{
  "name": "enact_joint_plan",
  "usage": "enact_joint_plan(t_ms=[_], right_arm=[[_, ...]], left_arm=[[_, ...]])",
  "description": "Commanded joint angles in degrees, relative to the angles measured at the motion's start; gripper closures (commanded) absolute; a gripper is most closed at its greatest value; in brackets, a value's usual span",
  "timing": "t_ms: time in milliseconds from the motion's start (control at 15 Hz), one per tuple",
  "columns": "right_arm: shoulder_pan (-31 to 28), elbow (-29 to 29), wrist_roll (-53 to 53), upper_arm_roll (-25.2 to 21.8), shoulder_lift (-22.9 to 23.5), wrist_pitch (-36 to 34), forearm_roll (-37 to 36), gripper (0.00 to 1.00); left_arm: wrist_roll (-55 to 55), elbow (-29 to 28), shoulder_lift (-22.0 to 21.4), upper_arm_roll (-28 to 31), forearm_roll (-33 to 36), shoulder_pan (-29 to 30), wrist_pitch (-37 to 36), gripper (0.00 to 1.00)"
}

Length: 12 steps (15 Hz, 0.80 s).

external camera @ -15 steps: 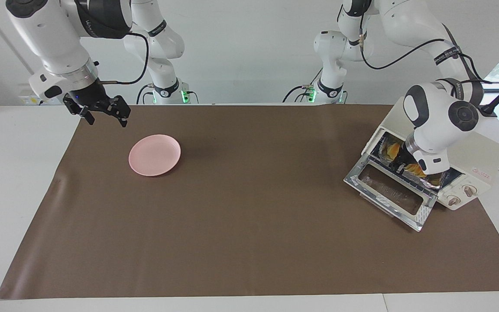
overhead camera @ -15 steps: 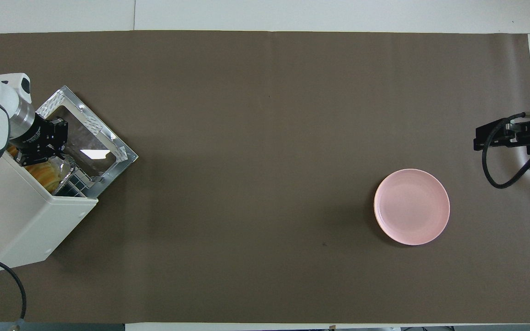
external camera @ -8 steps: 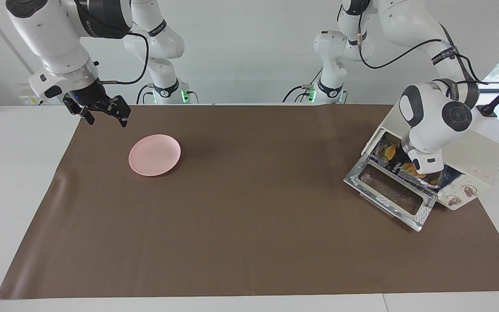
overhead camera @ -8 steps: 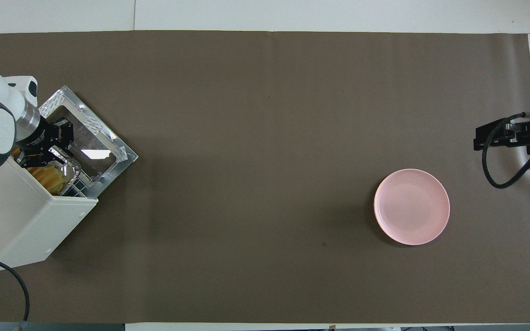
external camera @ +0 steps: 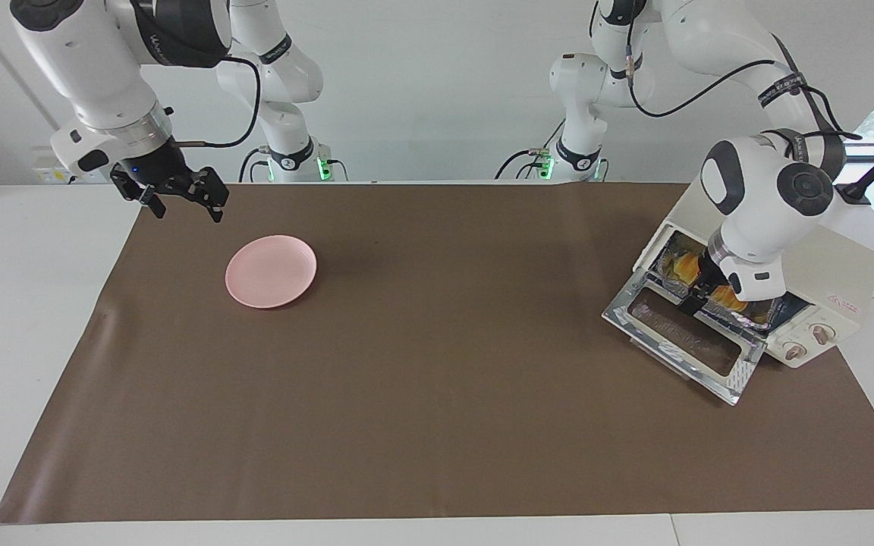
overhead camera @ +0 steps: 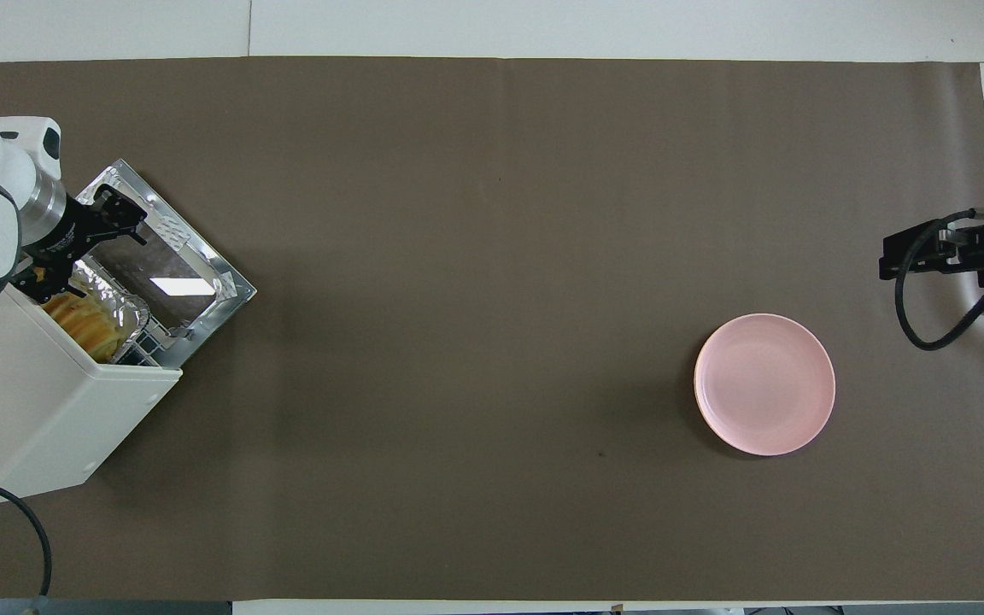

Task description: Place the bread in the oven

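One brown mat (external camera: 437, 394) fills the middle of both views. One oven (external camera: 835, 277) sits at centre right of the facing view, its door dropped open. Two arms: the left gripper (external camera: 699, 292), fingers spread and released, hangs at the oven mouth; the right gripper (external camera: 179, 199), open, waits at upper left. One pink plate (external camera: 271, 271) lies below it. One foil tray (overhead camera: 120, 299) in the oven holds one bread (overhead camera: 86, 322), just beside the left gripper.

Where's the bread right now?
In the overhead view, the bread lies in the foil tray inside the open oven, at the left arm's end of the table.
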Motion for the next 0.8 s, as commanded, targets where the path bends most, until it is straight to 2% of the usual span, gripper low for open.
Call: enact_joint_plan(t_ms=[0,332,731], right_arm=[[-0.64,-0.65,-1.41,0.33,-0.98,-0.51,0.38,0.00],[-0.55,-0.65,-1.41,0.33,-0.90,-0.51,0.38,0.00],[-0.64,-0.65,-1.41,0.33,-0.90,-0.52,0.38,0.00]], left_arm=[[0.93,2.37,-0.05,0.32,1.35,-1.50,-0.73,0.00],[2.41,5.18,-0.67,0.23,1.26,-3.70,-1.43,0.00],[20.32,6.58,-3.83,0.31,0.56,-3.09,-4.16,0.00]])
